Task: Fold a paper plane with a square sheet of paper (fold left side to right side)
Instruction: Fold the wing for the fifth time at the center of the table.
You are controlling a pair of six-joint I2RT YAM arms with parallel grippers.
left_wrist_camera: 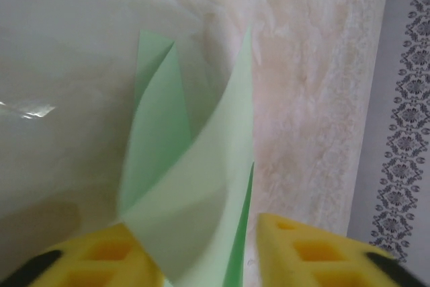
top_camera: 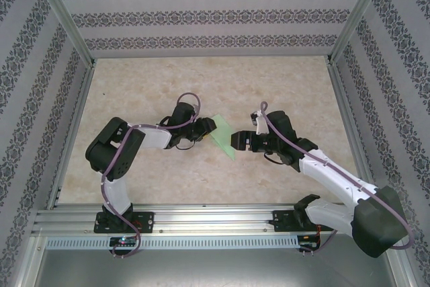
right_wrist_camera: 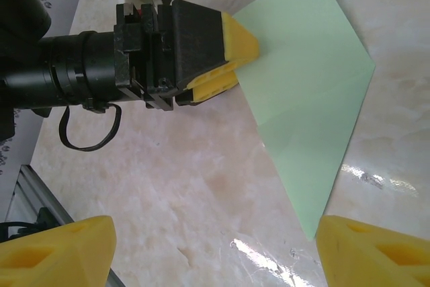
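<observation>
1. Right wrist view: the right gripper (right_wrist_camera: 215, 250) has its yellow fingers spread wide apart.
2. Past them, the left gripper (right_wrist_camera: 240, 50) closes on one edge of the green paper (right_wrist_camera: 309, 99), over the table (right_wrist_camera: 201, 186).
3. The left wrist view shows what that one hides: the paper's flaps curl upward.

Overhead view from behind; both wrist views close on shared paper (right_wrist_camera: 309, 99).
</observation>
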